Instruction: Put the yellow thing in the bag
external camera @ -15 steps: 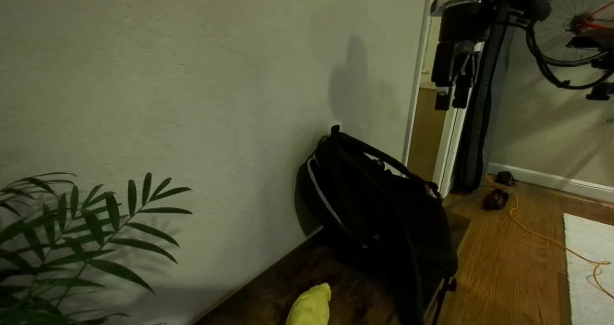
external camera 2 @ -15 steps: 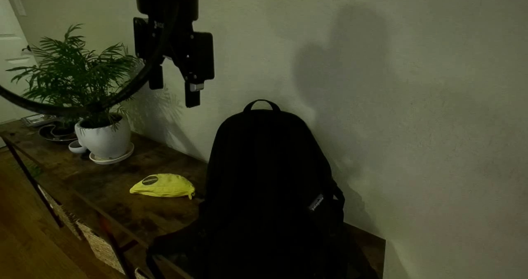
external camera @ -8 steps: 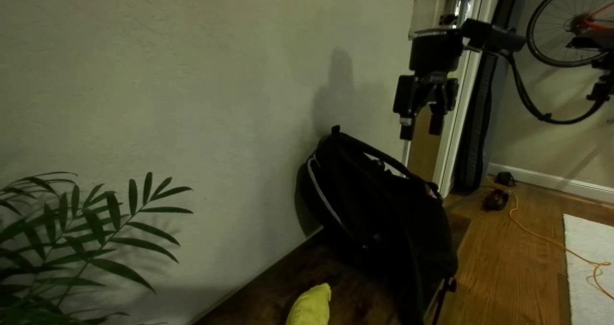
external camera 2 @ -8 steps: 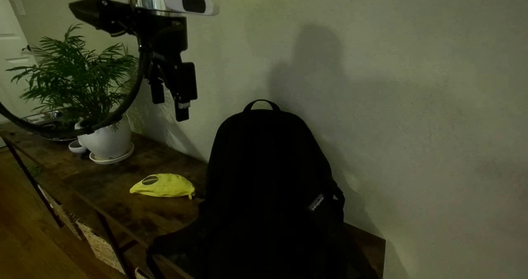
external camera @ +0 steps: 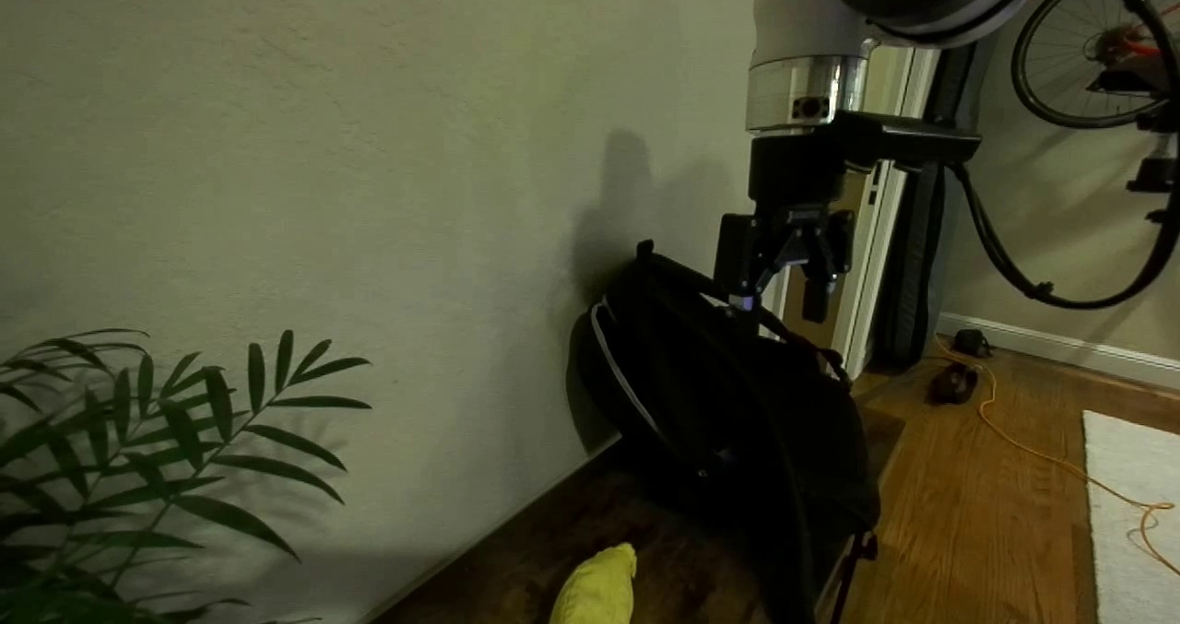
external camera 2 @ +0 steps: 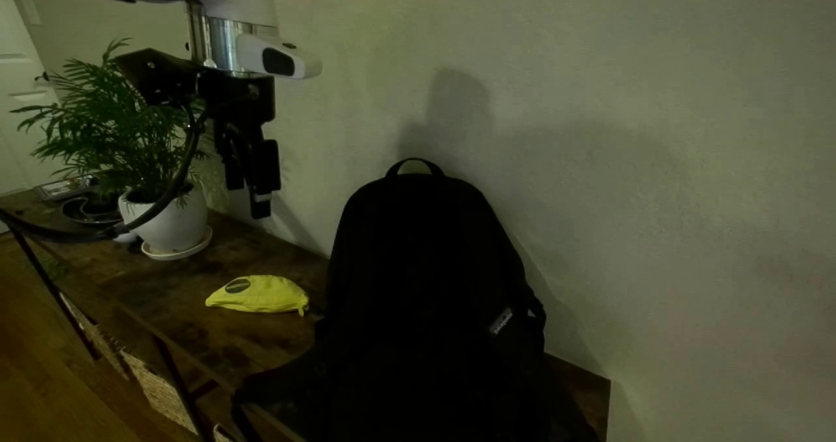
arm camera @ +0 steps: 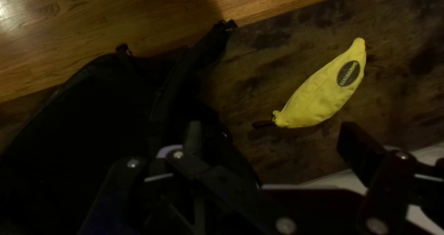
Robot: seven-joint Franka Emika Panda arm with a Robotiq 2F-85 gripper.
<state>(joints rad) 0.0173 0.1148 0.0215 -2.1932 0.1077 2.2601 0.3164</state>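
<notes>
Yellow pouch [arm camera: 319, 96] and black backpack [arm camera: 97, 106] on a dark tabletop [arm camera: 277, 72], looked down upon past a spread gripper [arm camera: 272, 136].
The banana-shaped pouch lies slanted right of centre, its oval BANANAGRAMS label [arm camera: 348, 73] toward the upper end. The backpack, apart from it, fills the left side, one strap [arm camera: 199, 56] reaching up to top centre. Wooden flooring [arm camera: 104, 16] crosses the upper left; the gripper's fingers [arm camera: 360, 151] stand wide apart, one at lower centre, one at lower right.

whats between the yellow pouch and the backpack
In the wrist view, a small dark strip at one end of the yellow pouch, then wooden tabletop up to the backpack.
</notes>
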